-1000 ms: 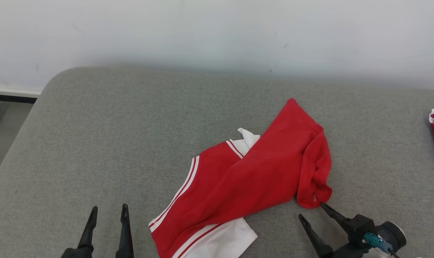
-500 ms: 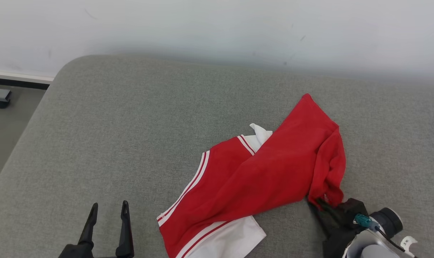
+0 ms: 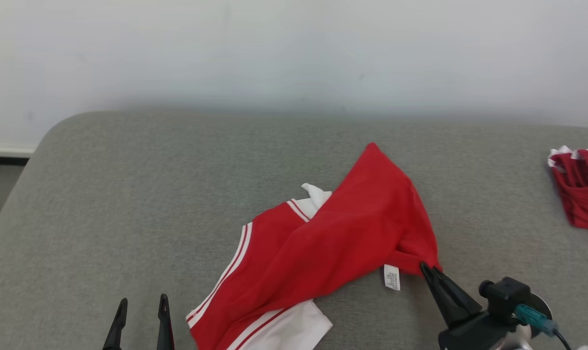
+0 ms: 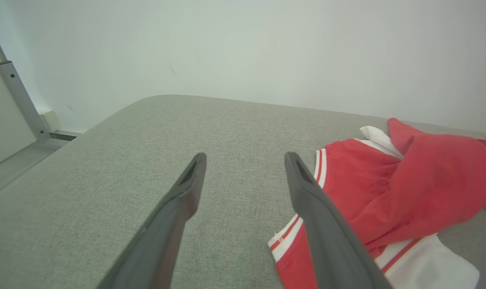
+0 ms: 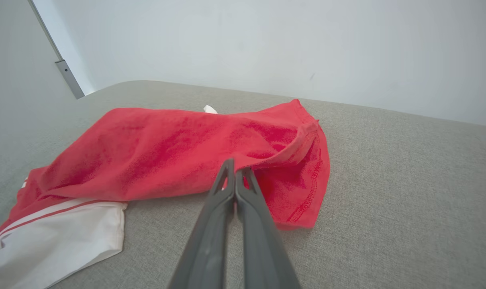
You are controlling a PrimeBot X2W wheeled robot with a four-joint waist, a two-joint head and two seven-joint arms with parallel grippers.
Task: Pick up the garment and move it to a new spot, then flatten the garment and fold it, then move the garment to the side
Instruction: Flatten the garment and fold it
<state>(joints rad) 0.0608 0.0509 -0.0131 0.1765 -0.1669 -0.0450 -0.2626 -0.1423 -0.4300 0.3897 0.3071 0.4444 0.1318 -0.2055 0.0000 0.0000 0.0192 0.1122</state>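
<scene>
Since a second ago my right gripper [image 3: 426, 269] has snapped shut, and its fingers now pinch the red hem at the near right corner of the garment [image 3: 333, 238]. White tag [image 3: 391, 277] has flipped out beside it. Garment lies crumpled mid-cushion [image 3: 129, 194], white part nearest me. Left gripper [image 3: 143, 304] hangs low left, fingers apart, just beside the cloth. Another red piece [image 3: 583, 197] sits far right.
</scene>
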